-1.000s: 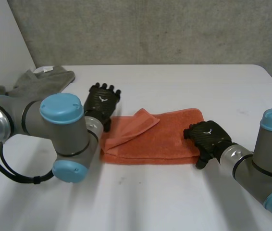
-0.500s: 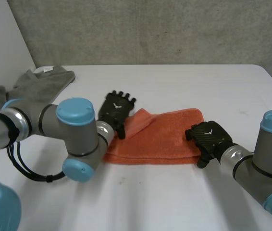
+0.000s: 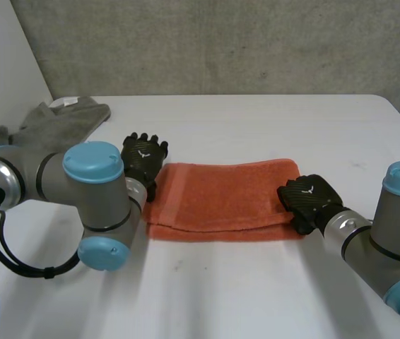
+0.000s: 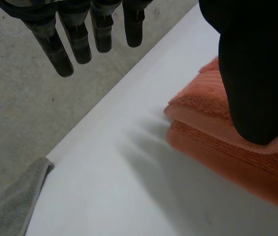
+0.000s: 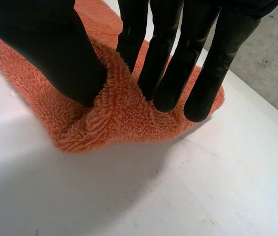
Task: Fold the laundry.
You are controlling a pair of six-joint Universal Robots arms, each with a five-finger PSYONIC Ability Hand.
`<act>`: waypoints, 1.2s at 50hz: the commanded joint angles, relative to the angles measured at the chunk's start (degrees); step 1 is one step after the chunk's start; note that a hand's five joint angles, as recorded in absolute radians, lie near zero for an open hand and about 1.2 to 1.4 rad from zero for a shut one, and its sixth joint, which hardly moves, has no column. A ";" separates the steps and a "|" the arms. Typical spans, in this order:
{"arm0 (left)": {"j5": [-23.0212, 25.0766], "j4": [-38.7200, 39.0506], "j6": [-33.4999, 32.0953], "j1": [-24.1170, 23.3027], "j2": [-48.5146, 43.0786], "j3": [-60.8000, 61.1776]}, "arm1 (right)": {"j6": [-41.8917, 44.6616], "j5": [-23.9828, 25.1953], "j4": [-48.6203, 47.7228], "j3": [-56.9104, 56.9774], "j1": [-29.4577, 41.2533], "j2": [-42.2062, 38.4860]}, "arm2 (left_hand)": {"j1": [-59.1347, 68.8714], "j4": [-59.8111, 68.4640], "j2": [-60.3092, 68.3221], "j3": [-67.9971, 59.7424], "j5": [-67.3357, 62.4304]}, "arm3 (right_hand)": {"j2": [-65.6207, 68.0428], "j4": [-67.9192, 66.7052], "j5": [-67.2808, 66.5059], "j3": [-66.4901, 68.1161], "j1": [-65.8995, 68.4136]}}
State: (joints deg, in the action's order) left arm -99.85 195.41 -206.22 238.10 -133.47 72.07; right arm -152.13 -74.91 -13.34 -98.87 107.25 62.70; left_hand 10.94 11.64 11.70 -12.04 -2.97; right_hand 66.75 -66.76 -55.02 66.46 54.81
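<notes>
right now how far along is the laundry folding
Done: the orange towel lies folded in flat layers. In hand: the right hand pinches its end between thumb and fingers; the left hand is open at the opposite end. Left: the grey cloth at the far corner of the table lies rumpled, unfolded.

The head view looks down from behind and between the arms, across the white worktop [image 3: 256, 296] toward the concrete wall [image 3: 221, 42] in the upper frame. Each wrist view sits close, looking along its own palm: left hand [image 4: 252, 73], right hand [image 5: 166, 49]. All three views share the orange towel [image 3: 228, 198].
</notes>
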 commanded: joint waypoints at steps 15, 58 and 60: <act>0.27 -0.47 1.96 0.52 15.69 11.95 | 20.21 -2.43 6.57 5.06 -2.26 7.26 | -0.89 -1.59 -1.65 2.00 2.92 | 13.25 -13.24 -14.98 13.54 25.19; 4.50 -10.74 15.06 -7.91 3.13 2.99 | -13.47 4.34 22.12 27.13 7.45 -11.71 | -0.56 -1.26 -1.32 1.66 2.59 | -56.75 56.76 55.02 -56.46 -44.81; 3.35 -11.71 14.80 -7.91 2.69 2.72 | -12.41 3.98 23.27 28.46 7.45 -13.39 | -0.56 -1.26 -1.32 1.66 2.59 | -56.75 56.76 55.02 -56.46 -44.81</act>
State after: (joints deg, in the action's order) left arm -92.97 188.12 -190.83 230.23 -127.78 75.21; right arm -169.54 -70.38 4.36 -75.99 114.39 56.37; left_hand 10.94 11.64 11.70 -12.04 -2.97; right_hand 12.52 -13.34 -3.93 12.28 11.58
